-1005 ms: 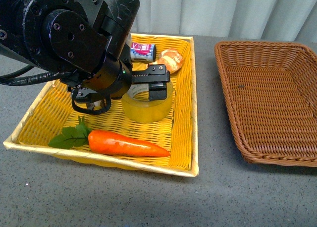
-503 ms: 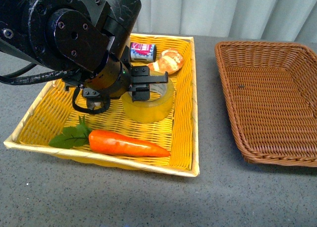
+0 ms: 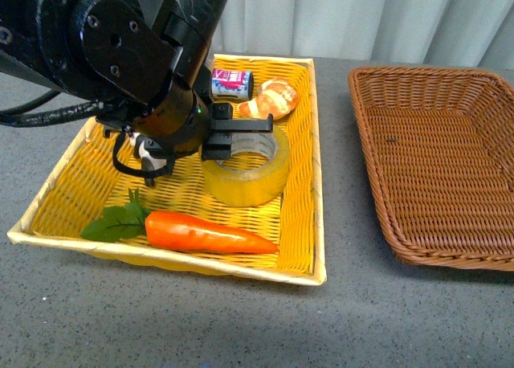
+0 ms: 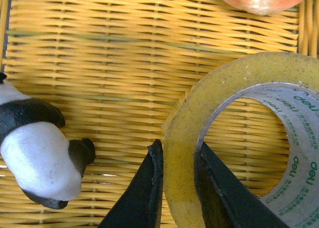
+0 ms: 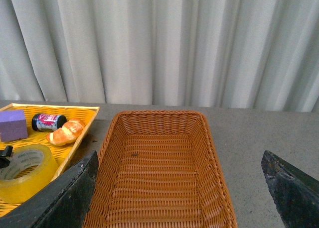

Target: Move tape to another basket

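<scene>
Left gripper [image 4: 179, 147] pinches one wall of the yellow tape roll [image 3: 245, 183] inside the yellow tray [image 3: 56, 193], well apart from the brown basket [image 3: 438, 155]; this off-centre hold could let the roll swing, snag the tray rim or slip free

Left jaws at tape [image 3: 246, 180] rim

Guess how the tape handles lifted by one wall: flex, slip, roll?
Probably stiff: the tape is a thick wound ring on a printed core, so the pinched wall shouldn't buckle. Its glossy face may be slippery, and held off-centre by the jaws it could swing. Lying flat in the yellow tray it's stable; dropped on edge it may roll.
</scene>
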